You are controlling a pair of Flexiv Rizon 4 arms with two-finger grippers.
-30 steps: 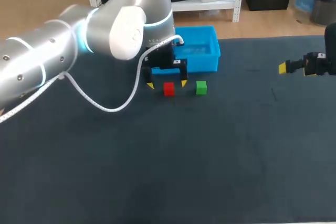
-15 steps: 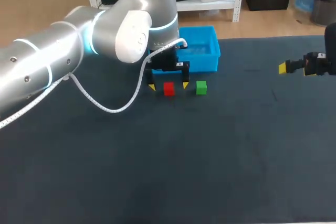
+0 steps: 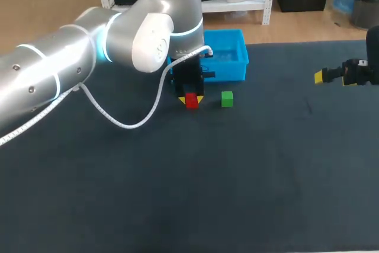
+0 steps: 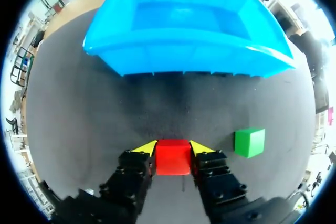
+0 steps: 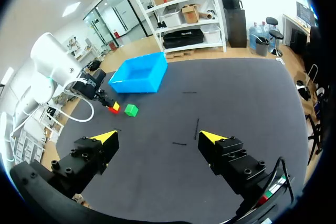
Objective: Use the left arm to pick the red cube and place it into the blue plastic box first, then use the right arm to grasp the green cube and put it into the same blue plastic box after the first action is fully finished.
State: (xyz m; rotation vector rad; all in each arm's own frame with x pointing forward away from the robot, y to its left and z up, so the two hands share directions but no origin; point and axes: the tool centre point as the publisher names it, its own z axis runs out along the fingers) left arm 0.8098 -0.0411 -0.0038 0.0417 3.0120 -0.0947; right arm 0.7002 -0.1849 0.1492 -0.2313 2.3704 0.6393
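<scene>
I'm clamping my left hand (image 4: 173,148) on the red cube (image 4: 172,160), green cube (image 4: 249,142) sitting just beside; right hand (image 5: 157,137) is hanging spread apart.

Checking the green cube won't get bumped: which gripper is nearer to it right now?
Left. The left gripper sits right beside the green cube, jaws shut on the red cube. The right gripper hangs open, far off to the green cube's right.
</scene>
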